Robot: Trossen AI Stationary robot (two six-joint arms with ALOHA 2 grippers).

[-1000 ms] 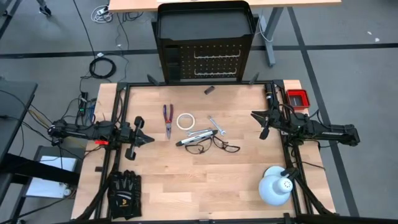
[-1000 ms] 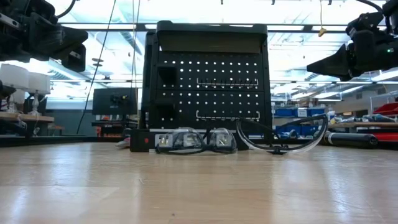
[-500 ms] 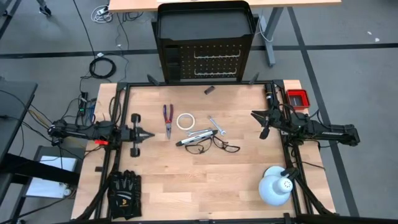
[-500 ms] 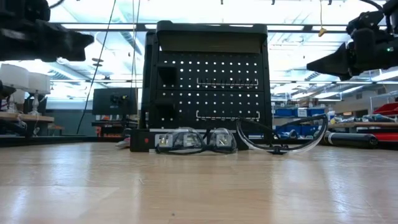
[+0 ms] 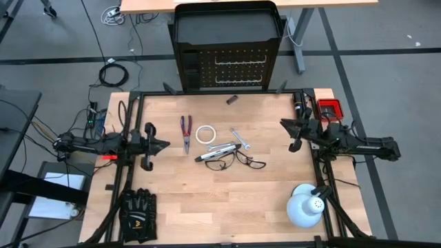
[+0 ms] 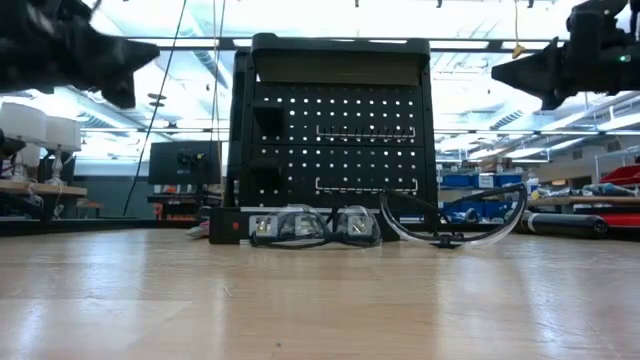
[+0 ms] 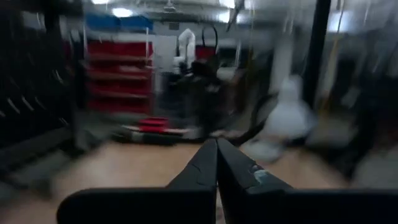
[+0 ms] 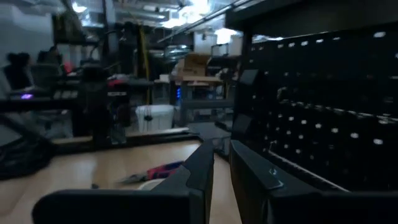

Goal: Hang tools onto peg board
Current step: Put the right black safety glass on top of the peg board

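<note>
The tools lie in the middle of the table: red-handled pliers (image 5: 185, 132), a white tape roll (image 5: 204, 134), two silver wrenches (image 5: 239, 140) (image 5: 222, 147), a silver level bar (image 5: 210, 156) with black ends and black-framed glasses (image 5: 238, 161). The black peg board (image 5: 227, 65) stands upright at the table's far edge, with its tray-like shelf on top. My left gripper (image 5: 167, 144) is shut and empty, in the air left of the pliers. My right gripper (image 5: 282, 125) hovers right of the wrenches, open by a narrow gap (image 8: 221, 148) and empty.
Black gloves (image 5: 138, 212) lie at the near left corner. A white dome lamp (image 5: 305, 207) stands at the near right. A small red box (image 5: 329, 108) sits by the far right corner. A small dark item (image 5: 233, 100) lies in front of the peg board.
My left gripper has turned about its own axis and shifted a little toward the table's far edge; its wrist view is blurred by the motion. My right gripper has risen a little. The tools have stayed where they were.
</note>
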